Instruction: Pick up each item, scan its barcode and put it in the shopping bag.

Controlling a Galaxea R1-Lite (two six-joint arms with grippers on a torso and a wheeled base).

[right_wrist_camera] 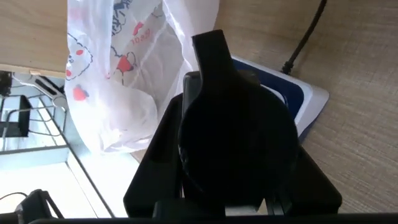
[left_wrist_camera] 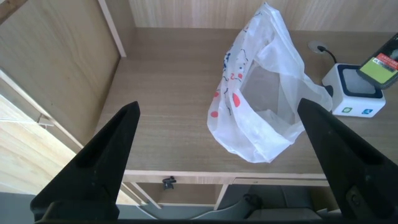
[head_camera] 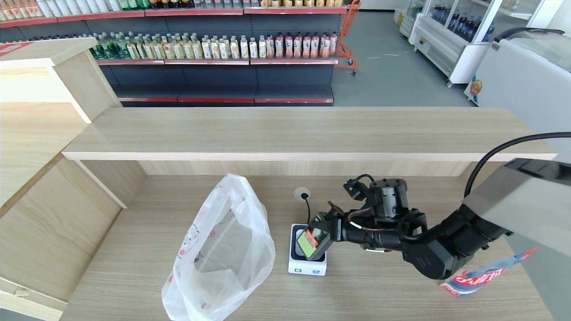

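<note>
Held item: a small flat pack (head_camera: 313, 242) with a green and red face hangs tilted just above the scanner (head_camera: 308, 268), to the right of the shopping bag (head_camera: 223, 254).
Right hand: the right hand (head_camera: 322, 232) is closed on the pack, pinching it by its upper end.
Left hand: the left hand (left_wrist_camera: 217, 111) is spread wide with nothing between its fingers, and it hangs over the near edge of the tabletop (head_camera: 379, 290) on the bag's side.
Handling of the pack: it looks light and fairly stiff. Its wrap seems glossy, so it may slip, and a firm pinch across the flat faces suits it best.
Handling of the bag: it is thin, soft plastic, slumped on the tabletop. Its mouth is floppy and could fold shut when something is dropped in.
Waiting item: a red, white and blue snack packet (head_camera: 484, 274) lies at the far right. It is probably crinkly and light, so best taken by an edge.
Hard to make out: the barcode's side can't be seen, nor whether the pack touches the scanner. The right arm covers part of the snack packet, and what lies inside the bag is unclear.
</note>
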